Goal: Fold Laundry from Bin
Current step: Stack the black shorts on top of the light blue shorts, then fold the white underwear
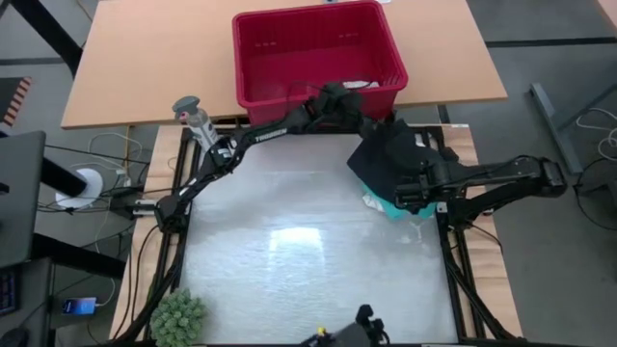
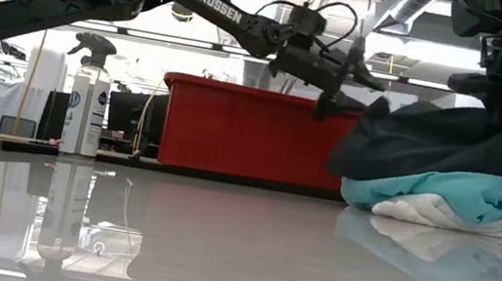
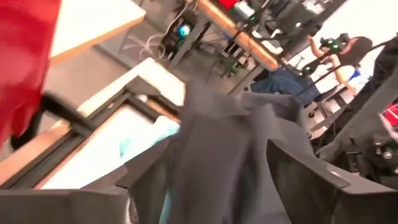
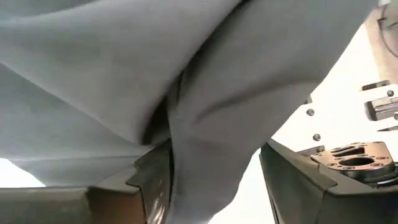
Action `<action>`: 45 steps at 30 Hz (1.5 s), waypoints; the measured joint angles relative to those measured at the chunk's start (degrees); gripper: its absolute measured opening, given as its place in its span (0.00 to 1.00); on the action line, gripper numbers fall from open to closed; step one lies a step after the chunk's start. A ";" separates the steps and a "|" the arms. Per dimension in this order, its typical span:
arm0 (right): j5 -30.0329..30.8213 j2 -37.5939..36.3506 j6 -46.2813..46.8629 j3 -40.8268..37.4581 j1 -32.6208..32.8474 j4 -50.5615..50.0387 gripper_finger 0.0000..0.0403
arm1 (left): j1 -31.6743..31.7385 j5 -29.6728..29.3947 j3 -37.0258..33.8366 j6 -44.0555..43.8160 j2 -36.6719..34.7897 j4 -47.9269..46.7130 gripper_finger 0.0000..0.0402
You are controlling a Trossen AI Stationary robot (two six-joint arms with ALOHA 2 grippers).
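Lying heaped at the table's right edge, just in front of the red bin, the laundry is a stack: a black garment on top, a turquoise shirt under it and a white piece at the bottom. The left gripper reaches across from the left side and hangs by the bin's front wall, at the black garment's far edge; in the low view its fingers stand spread, above and just beside the cloth. Its wrist view shows dark fabric lying between the parted fingers. The right gripper sits over the near side of the black garment, and its wrist view shows grey-black cloth draped loosely between fingers that stand apart. A spray bottle stands at the far left, a small green plant at the near left corner.
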 joint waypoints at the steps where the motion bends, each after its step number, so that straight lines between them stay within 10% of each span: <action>1: 0.00 -0.53 0.00 0.00 0.00 0.07 0.63 | 0.53 0.29 0.00 -0.43 -0.11 -1.05 0.63; 20: 13.71 -17.41 -6.36 9.45 -3.85 0.61 0.63 | 5.02 26.28 -0.07 -0.08 -13.36 1.47 0.66; 24: 18.19 -17.57 -13.45 15.63 -4.34 3.94 0.63 | 6.74 21.01 -0.07 5.99 -18.65 -2.49 0.66; 31: 30.78 -15.42 -43.62 27.73 -5.11 25.91 0.63 | 10.17 -7.60 -0.07 30.52 -24.85 -18.59 0.66; 40: 34.88 -7.01 -92.73 35.38 -16.03 53.18 0.63 | 18.45 -4.76 -0.35 26.99 -23.24 -21.89 0.66; 45: 34.84 -2.57 -103.86 35.45 -24.00 57.47 0.63 | 20.89 -15.26 -0.28 31.45 -23.36 -20.68 0.66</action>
